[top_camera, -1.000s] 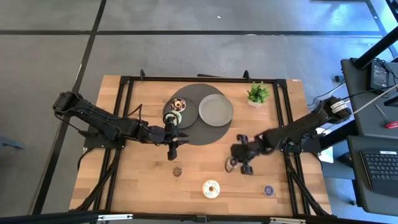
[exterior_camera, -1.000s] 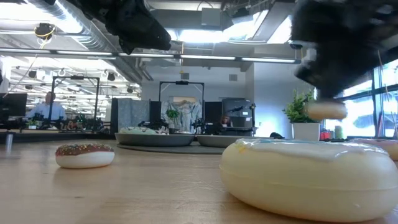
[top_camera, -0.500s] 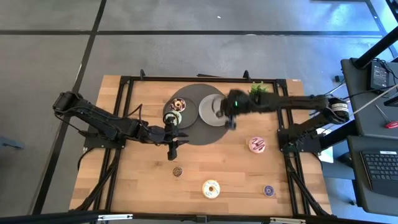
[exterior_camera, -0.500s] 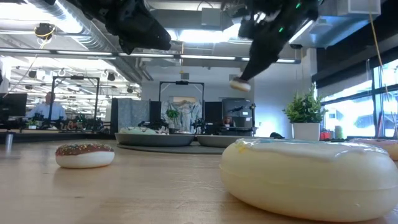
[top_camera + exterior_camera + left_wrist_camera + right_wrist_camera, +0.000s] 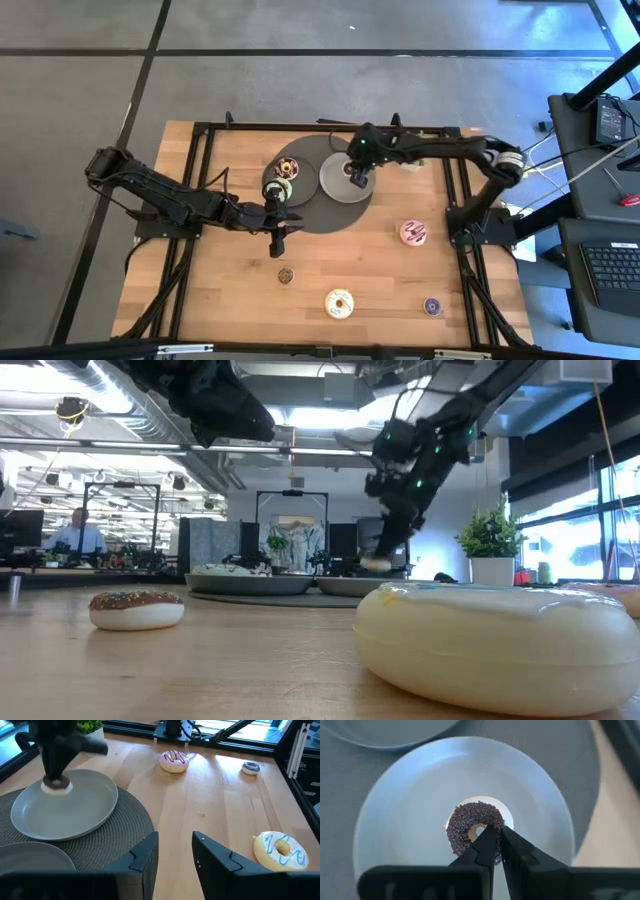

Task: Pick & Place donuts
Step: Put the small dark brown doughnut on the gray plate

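Over the right-hand grey plate (image 5: 340, 182), right gripper (image 5: 496, 836) has its jaws clamped on a dark brown donut (image 5: 472, 831). Left gripper (image 5: 175, 845) hangs jaws apart above the worktop (image 5: 230, 290), near the mat.

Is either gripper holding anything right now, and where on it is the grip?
The right gripper pinches a small dark brown donut by one side of its ring, over the grey plate. The left gripper is open and holds nothing.
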